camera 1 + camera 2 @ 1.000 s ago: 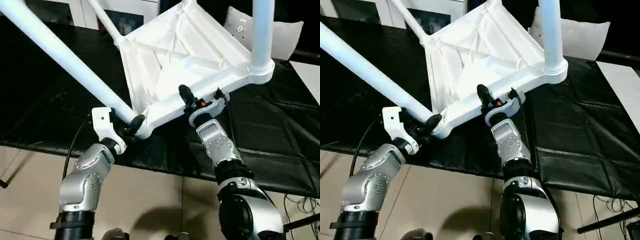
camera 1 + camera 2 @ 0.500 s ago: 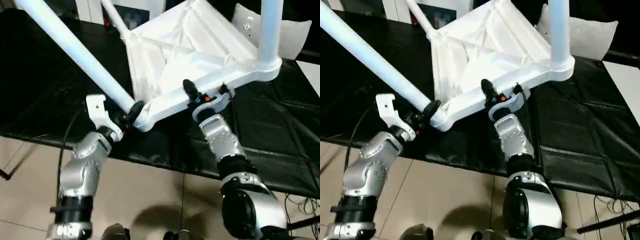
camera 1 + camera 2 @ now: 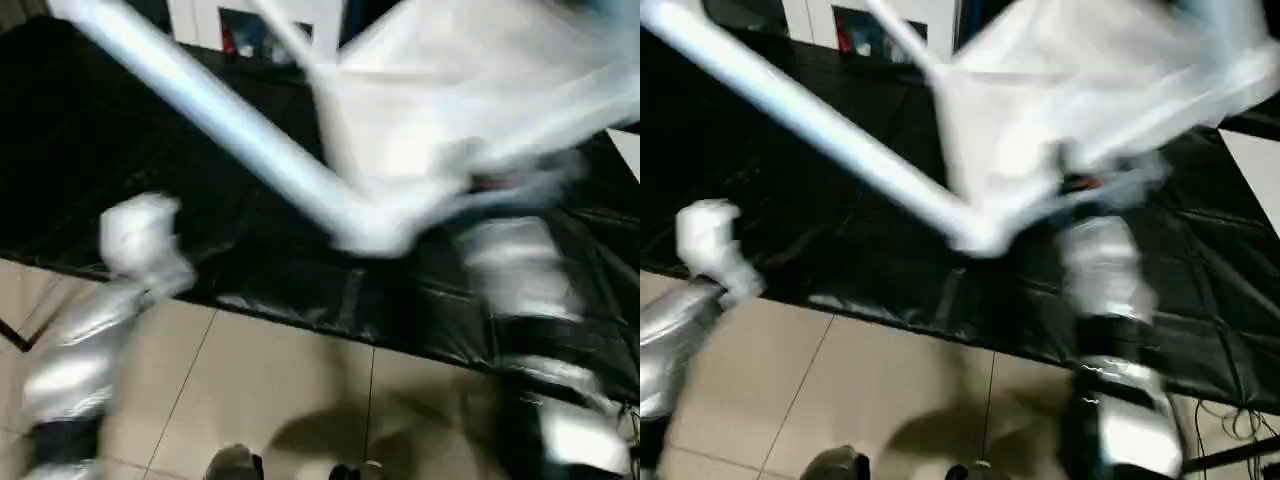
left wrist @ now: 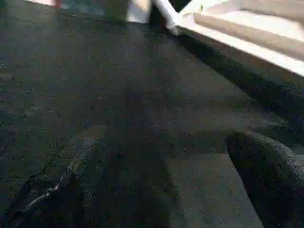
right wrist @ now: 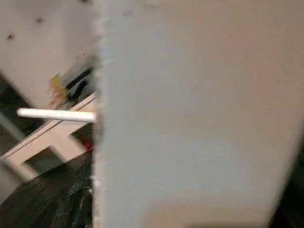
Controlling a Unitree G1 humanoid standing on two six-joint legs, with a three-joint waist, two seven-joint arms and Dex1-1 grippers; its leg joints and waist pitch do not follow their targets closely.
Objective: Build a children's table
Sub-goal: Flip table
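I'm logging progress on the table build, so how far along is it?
Done, as far as can be seen: legs stand fitted in the upturned table top, the near leg seated in its corner socket. In hand: the right gripper is at the top's near rim, while the left gripper hangs open over the black cover, off the leg. Left: turning the table upright.

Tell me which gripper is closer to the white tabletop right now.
Right. The right gripper is up against the tabletop's near edge; the left gripper is off to the side, apart from it.
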